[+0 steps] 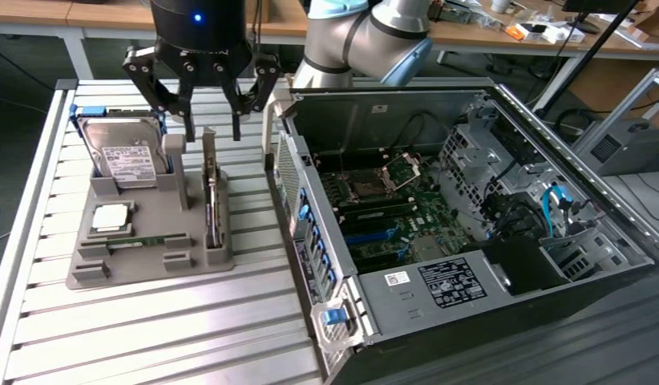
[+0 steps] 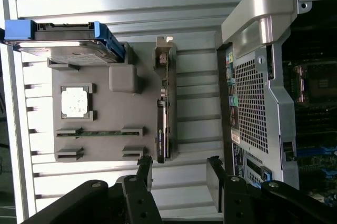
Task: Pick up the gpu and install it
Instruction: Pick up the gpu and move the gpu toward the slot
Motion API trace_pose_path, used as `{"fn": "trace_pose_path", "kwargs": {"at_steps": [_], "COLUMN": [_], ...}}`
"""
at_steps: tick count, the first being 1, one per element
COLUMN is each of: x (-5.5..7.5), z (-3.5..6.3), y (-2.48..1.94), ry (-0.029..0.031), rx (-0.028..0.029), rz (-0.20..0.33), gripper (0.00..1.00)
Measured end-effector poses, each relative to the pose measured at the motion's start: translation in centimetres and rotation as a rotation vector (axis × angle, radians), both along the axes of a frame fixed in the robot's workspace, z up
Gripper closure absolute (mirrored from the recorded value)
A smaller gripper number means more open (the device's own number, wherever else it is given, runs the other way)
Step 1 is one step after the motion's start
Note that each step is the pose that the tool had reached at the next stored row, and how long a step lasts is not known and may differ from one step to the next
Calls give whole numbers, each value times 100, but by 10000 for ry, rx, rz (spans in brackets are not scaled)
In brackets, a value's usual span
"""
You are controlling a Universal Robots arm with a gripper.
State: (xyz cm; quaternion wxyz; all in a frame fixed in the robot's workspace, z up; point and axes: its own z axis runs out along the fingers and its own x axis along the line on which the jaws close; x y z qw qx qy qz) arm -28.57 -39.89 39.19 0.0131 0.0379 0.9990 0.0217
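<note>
**Gripper open over tray, gpu in its slot**

- Gripper [image 1: 212, 128] hangs above the gpu side of the grey tray [image 1: 127, 277]. Jaws are spread wide, with nothing between them. In the wrist view the gripper [image 2: 179, 179] shows its two dark fingers [image 2: 145, 174] set apart, with bare table slats between them.
- The gpu [image 1: 211, 188] stands on edge in the tray's slot, along the tray side nearest the case. In the wrist view the gpu [image 2: 162, 113] is a thin dark line, roughly in line with the gap between the fingers. Fingertips are clear of the card, no contact.
- Also on the tray: hard drive [image 1: 131, 156] propped upright at the far end, towards the exterior view's left of the gpu, with blue side rails visible. A square chip [image 1: 111, 215] lies flat below it, and a memory stick [image 1: 147, 240] lies flat nearer the front.
- Case [image 1: 415, 104] lies open on the exterior view's right of the tray, motherboard exposed. The tray and case stand just beside each other on the slatted table [image 1: 147, 329].
</note>
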Motion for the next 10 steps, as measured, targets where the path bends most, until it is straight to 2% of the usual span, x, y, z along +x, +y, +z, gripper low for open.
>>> {"fn": "trace_pose_path", "kwargs": {"at_steps": [10], "x": [0], "z": [-50], "y": [0], "ry": [1], "rx": [-1], "rz": [1], "gripper": [46]}}
